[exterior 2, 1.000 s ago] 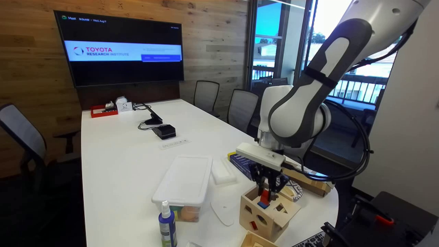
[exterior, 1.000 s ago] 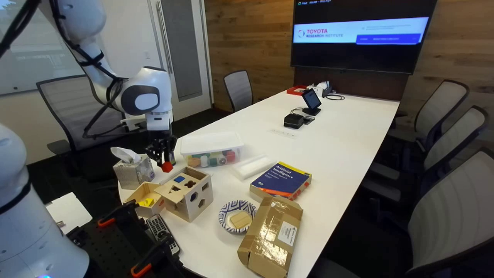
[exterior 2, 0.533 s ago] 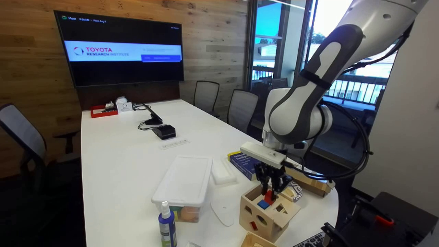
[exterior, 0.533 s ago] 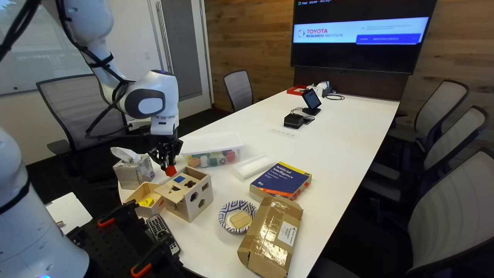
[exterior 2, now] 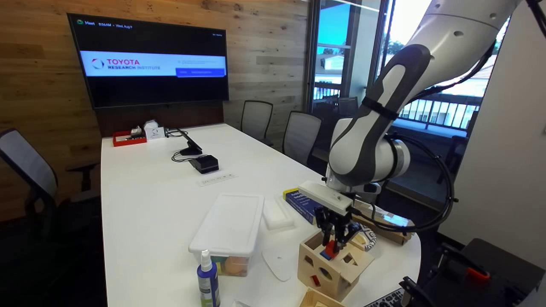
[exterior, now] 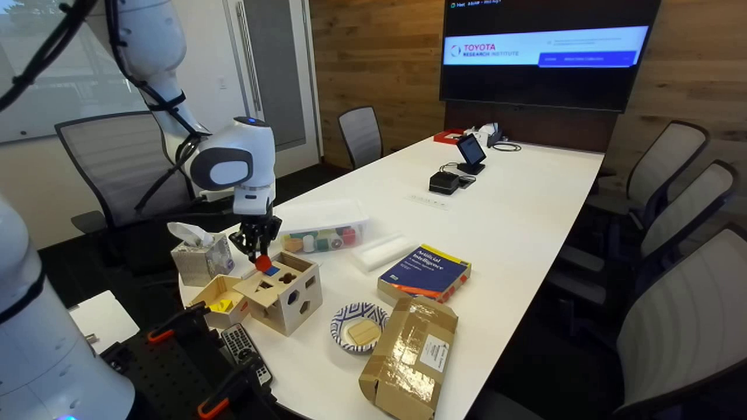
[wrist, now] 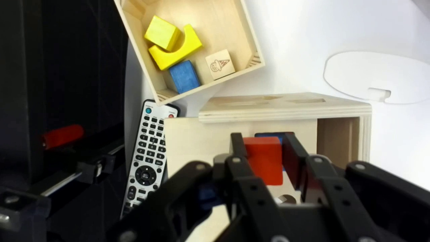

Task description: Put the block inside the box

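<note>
The box is a light wooden shape-sorter cube (exterior: 286, 309) with shaped holes, and it also shows in an exterior view (exterior 2: 311, 266) and the wrist view (wrist: 191, 129). Its top panel is slid partly out, leaving an open strip at one end. A blue block (exterior: 272, 270) fills a hole in that panel. My gripper (wrist: 263, 137) is shut on a red block (wrist: 263, 161), just above the panel near the blue block, which it partly covers. I cannot tell whether the red block touches the blue one. The gripper shows in both exterior views (exterior: 258, 255) (exterior 2: 331, 246).
A small wooden tray (wrist: 215, 27) with several blocks stands beside the box. A remote (wrist: 146, 161), tissue box (exterior: 201, 262), lidded plastic tub (exterior: 318, 219), spray bottle (exterior 2: 208, 279), patterned bowl (exterior: 337, 329), blue book (exterior: 423, 268) and cardboard packet (exterior: 408, 361) are around it.
My gripper has moved a little over the box's top panel with the red block in it, and slightly lower. The red block now partly covers the blue block. The box has not moved.
</note>
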